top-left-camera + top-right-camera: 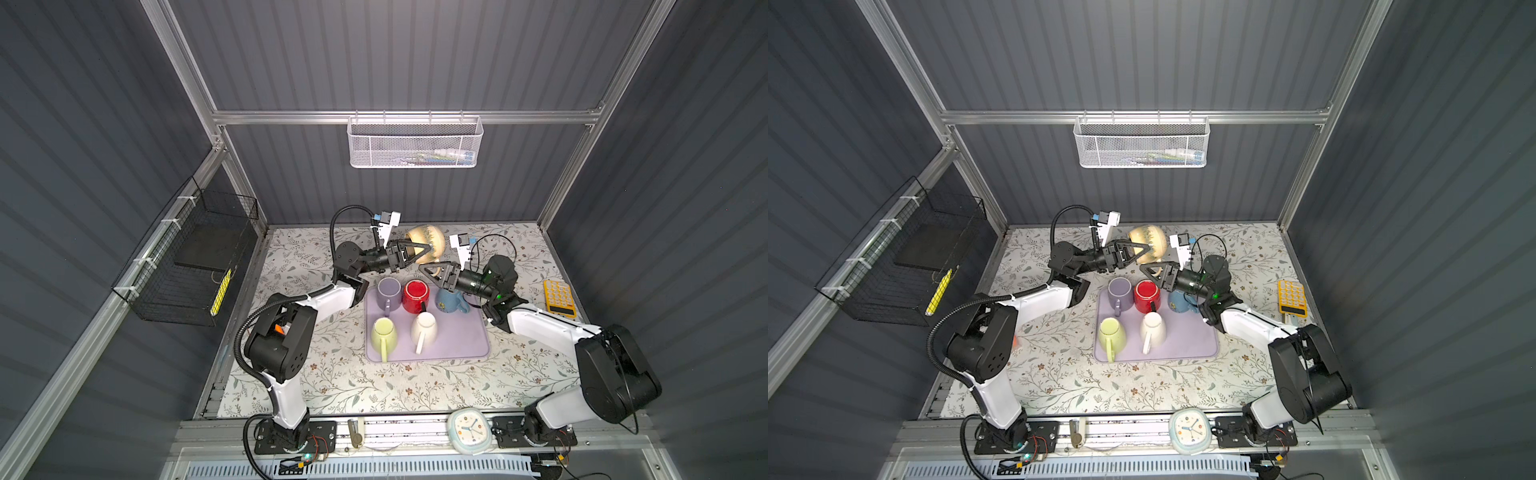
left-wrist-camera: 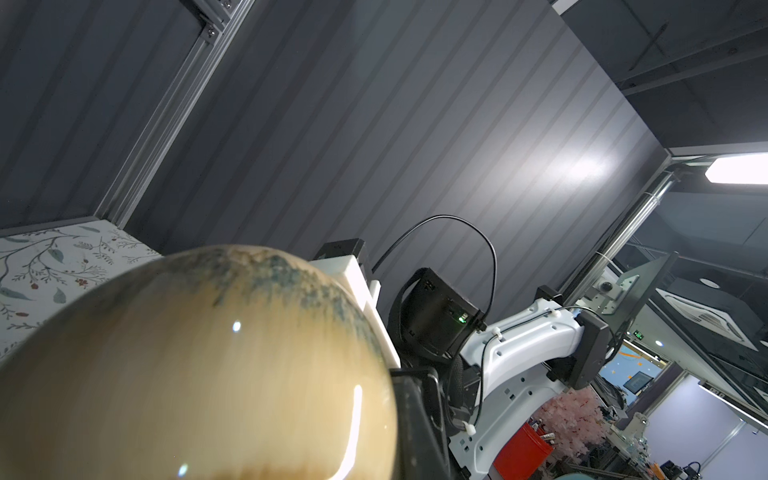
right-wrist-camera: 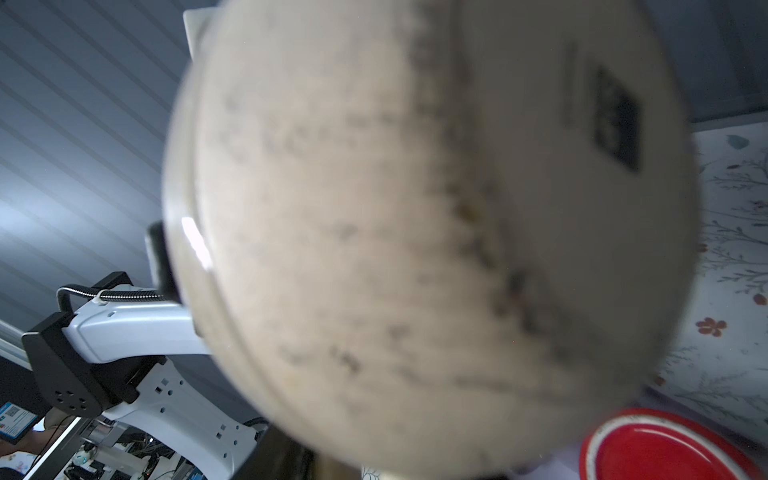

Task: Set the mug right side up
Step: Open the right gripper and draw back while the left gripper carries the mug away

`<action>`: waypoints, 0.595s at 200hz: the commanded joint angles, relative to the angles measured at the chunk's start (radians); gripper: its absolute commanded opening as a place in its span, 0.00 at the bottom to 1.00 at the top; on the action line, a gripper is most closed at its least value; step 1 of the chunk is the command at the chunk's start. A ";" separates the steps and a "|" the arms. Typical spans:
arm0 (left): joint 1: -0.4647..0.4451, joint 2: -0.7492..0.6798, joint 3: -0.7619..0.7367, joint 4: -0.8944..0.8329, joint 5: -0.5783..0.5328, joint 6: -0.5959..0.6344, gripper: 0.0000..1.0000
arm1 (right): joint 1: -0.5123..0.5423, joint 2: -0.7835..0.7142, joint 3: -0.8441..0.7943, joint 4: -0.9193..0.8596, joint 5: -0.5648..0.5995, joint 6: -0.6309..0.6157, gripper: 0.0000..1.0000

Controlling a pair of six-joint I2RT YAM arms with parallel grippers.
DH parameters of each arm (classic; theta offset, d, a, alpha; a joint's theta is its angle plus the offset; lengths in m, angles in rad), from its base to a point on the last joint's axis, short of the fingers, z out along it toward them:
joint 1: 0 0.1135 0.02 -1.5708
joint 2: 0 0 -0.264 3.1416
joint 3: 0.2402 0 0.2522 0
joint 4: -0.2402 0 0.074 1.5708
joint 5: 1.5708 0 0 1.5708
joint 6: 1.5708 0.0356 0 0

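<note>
Above the back of the flowered table (image 1: 332,374), behind the purple mat (image 1: 457,345), the round beige mug (image 1: 428,235) hangs on its side in the air. Glazed ceramic, I'd guess: hefty, slick, breakable. The left gripper (image 1: 428,249) is clamped on its rim, likely the soundest hold. The right gripper (image 1: 428,272) sits at the handle (image 1: 435,273), and I can't tell whether it grips.
</note>
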 commanded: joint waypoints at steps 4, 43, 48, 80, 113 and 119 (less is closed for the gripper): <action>0.019 -0.048 -0.020 -0.086 -0.024 0.097 0.00 | -0.007 -0.029 0.000 0.087 0.036 -0.042 0.43; 0.036 -0.052 -0.032 -0.119 -0.048 0.115 0.00 | -0.018 -0.032 -0.015 0.086 0.043 -0.039 0.47; 0.038 -0.052 -0.034 -0.125 -0.049 0.117 0.00 | -0.018 -0.032 -0.018 0.086 0.044 -0.041 0.47; 0.050 -0.054 -0.039 -0.152 -0.064 0.131 0.00 | -0.025 -0.037 -0.036 0.092 0.057 -0.043 0.52; 0.059 -0.073 -0.040 -0.227 -0.080 0.179 0.00 | -0.034 -0.043 -0.050 0.092 0.063 -0.042 0.55; 0.060 -0.077 -0.038 -0.246 -0.082 0.190 0.00 | -0.036 -0.043 -0.051 0.092 0.065 -0.042 0.55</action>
